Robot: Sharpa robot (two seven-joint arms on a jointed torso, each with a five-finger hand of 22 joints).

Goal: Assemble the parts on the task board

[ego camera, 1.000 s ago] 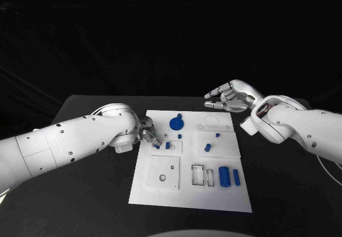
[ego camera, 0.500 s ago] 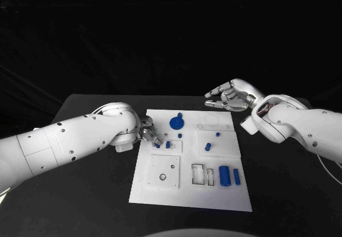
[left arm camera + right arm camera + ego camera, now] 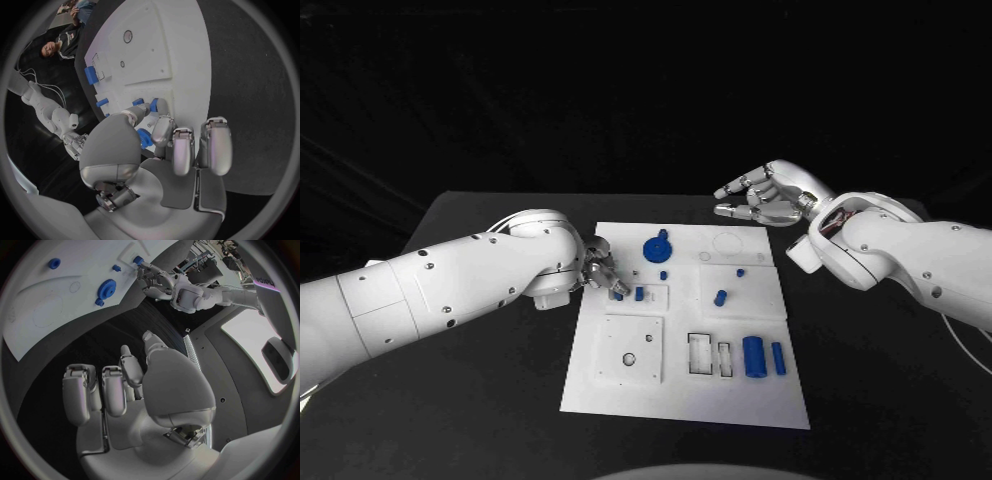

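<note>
The white task board (image 3: pixel 682 400) lies in the middle of the table. My left hand (image 3: pixel 599 268) reaches over its left edge and pinches a small blue part (image 3: pixel 616 293) between thumb and fingertip, right beside a blue peg (image 3: pixel 639 293) standing in a square recess. The left wrist view shows the same pinched part (image 3: pixel 153 105) at the tips of my left hand (image 3: pixel 175 150). My right hand (image 3: pixel 764 197) hovers beyond the board's far right corner with loosely bent fingers and holds nothing. In the right wrist view the right hand (image 3: pixel 125 385) is off the board (image 3: pixel 37 315).
A blue gear (image 3: pixel 658 247) stands at the board's far side, with a small peg (image 3: pixel 664 275) near it. Another peg (image 3: pixel 720 297) sits mid-right. A thick blue cylinder (image 3: pixel 753 356) and a thin one (image 3: pixel 779 358) lie near the right edge, beside rectangular slots.
</note>
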